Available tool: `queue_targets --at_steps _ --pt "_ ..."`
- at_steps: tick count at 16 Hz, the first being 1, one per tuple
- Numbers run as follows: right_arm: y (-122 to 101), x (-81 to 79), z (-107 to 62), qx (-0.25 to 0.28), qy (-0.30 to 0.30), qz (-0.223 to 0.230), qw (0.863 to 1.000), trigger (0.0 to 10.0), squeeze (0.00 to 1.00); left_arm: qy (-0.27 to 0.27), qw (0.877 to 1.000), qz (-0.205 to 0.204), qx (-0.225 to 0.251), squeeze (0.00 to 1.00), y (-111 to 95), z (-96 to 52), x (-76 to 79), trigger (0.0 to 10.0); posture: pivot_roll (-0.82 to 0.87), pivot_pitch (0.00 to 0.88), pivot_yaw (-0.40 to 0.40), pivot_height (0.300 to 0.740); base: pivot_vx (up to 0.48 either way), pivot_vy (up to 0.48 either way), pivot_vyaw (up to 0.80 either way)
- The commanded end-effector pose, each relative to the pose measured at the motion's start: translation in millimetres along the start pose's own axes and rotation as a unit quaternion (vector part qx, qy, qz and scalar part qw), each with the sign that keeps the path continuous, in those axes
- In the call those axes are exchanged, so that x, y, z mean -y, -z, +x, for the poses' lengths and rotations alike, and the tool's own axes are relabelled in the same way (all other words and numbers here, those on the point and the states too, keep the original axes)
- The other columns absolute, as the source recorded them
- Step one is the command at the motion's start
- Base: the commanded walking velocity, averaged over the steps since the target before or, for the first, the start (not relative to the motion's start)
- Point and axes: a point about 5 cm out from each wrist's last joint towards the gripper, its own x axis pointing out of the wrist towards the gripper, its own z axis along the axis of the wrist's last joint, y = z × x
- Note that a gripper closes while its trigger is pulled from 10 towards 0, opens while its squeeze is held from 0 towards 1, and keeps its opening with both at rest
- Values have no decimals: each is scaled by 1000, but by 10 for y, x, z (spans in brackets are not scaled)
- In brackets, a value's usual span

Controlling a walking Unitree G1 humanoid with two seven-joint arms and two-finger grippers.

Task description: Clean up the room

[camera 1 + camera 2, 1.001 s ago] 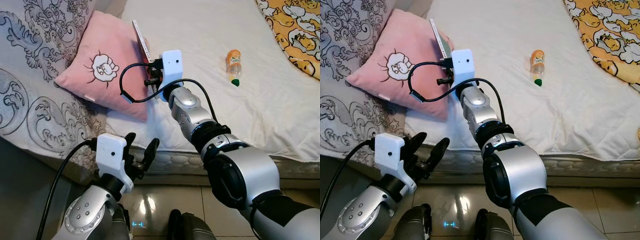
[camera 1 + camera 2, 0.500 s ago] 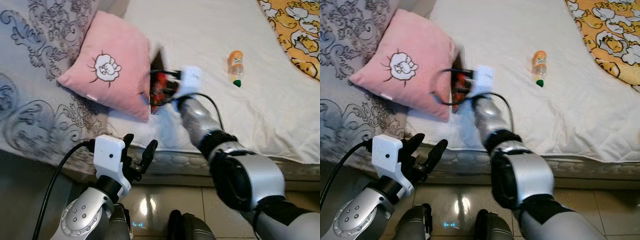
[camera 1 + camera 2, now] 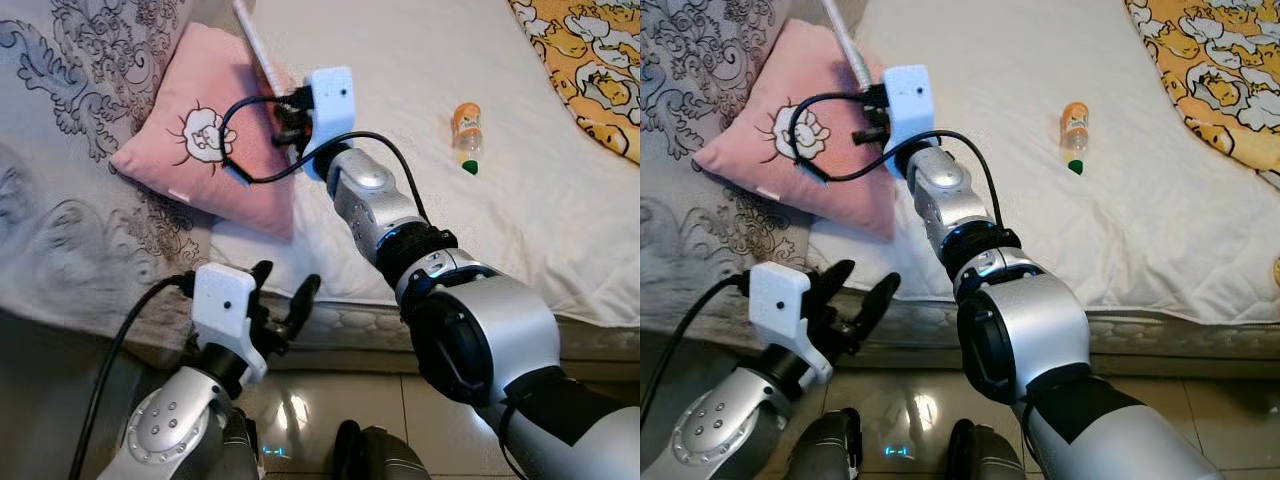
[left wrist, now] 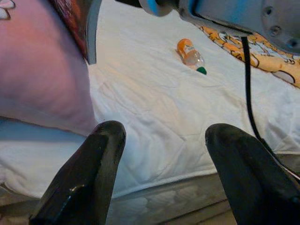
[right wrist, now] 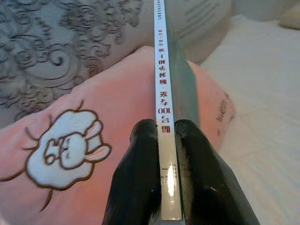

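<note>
Two fingers of the right gripper [image 5: 167,140] pinch a thin book [image 5: 163,70] by its spine, long axis running straight ahead above the pink pillow [image 3: 190,140]. Left gripper [image 4: 164,140] hangs spread wide and empty, well apart from the bottle [image 3: 466,134].

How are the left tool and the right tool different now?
The right tool is shut on a thin book, above the pink pillow; the left tool is open and holds nothing. The right tool reaches over the bed; the left tool hangs low by its edge.
</note>
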Motion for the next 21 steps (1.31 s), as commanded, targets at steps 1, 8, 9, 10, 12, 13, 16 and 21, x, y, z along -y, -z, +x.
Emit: queue_targets --at_steps 1,8,9,10,12,13,16,21 --pt "21 94 -26 5 25 17 1000 0 0 20 1000 -7 -5 0 8 -28 77 10000 449 200 -118 740 0 0 0" --pt "980 610 -549 -128 172 80 974 0 0 44 998 -9 -39 0 5 -234 228 10000 512 305 -52 740 0 0 0" --pt "1055 635 -603 -142 177 72 971 0 0 44 998 -9 -39 0 -7 -238 228 10000 515 308 -48 740 0 0 0" --pt "1129 666 -660 -157 180 60 969 0 0 44 998 -8 -40 0 -19 -236 229 10000 512 310 -42 740 0 0 0" --pt "1203 724 -732 -172 189 48 965 0 0 45 998 -8 -42 0 -24 -232 233 10000 504 307 -41 740 0 0 0" --pt "1252 775 -788 -188 194 27 962 0 0 46 998 -9 -43 0 -22 -225 232 10000 499 303 -45 740 0 0 0" --pt "1296 838 -848 -208 202 -13 957 10000 1000 47 998 -7 -42 0 -15 -197 217 10000 483 292 -50 740 0 0 0" --pt "1214 883 -824 -185 231 -39 955 10000 1000 53 998 6 -37 0 -1 -143 170 10000 451 256 -65 740 0 0 0"
